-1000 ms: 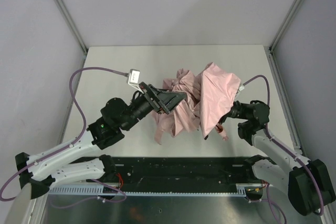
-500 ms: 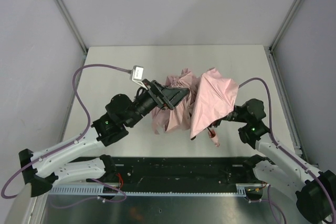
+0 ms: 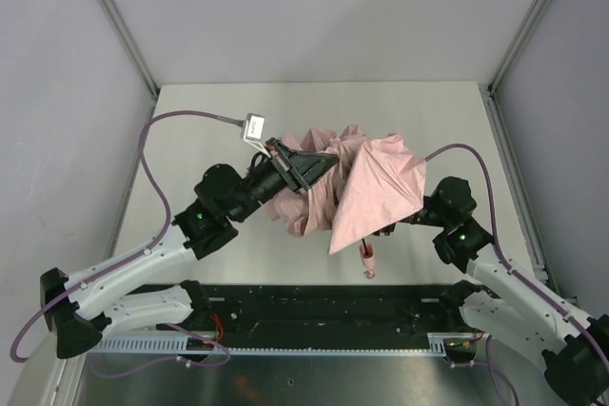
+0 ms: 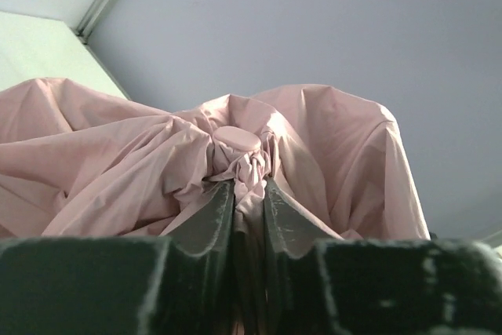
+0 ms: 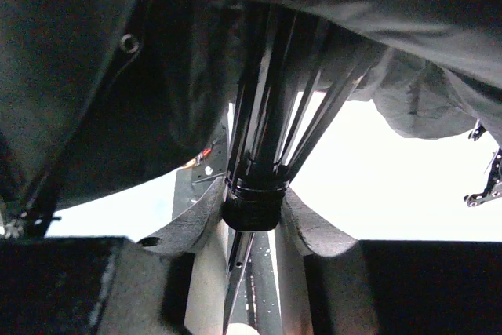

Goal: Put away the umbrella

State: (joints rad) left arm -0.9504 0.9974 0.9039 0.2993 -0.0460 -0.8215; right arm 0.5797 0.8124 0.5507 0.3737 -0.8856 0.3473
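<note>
Collapsing step, we judge: left claw (image 4: 247, 187) pinches the crown of the pale pink fabric folding umbrella (image 3: 381, 187) at frame centre, right claw (image 5: 252, 203) clamps its black rib collar (image 5: 252, 216); next, telescope the shaft shut.

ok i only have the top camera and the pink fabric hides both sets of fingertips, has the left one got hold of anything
observer: yes, the left wrist view shows the left gripper pinching the bunched fabric of the umbrella just below its round top cap
operator: and the right one
observer: the right gripper is clamped around a black collar underneath the fabric
operator: ribs folded in?
observer: the ribs rise from that collar close together, fanning out only slightly
</note>
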